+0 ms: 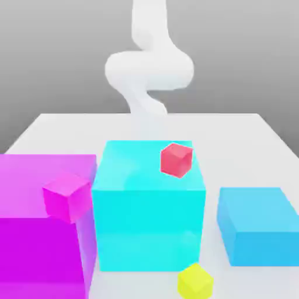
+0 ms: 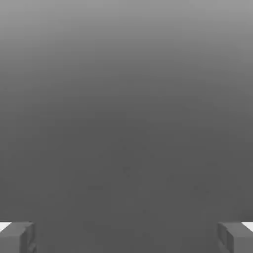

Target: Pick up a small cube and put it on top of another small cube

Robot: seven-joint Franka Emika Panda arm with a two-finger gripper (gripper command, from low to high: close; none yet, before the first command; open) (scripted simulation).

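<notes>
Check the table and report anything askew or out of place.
The red cube sits tilted on one corner of the cyan block, and the small magenta cube is cocked against the magenta block. The yellow cube also sits turned.

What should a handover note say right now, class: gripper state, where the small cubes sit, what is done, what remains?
Gripper: open, holding nothing.
Small yellow cube: on the table, in front of the big cyan block.
Small red cube: on top of the cyan block.
Small magenta cube: on the big magenta block.
Done: nothing picked up or stacked.
Left: grasp the yellow cube, set it on another small cube.
</notes>
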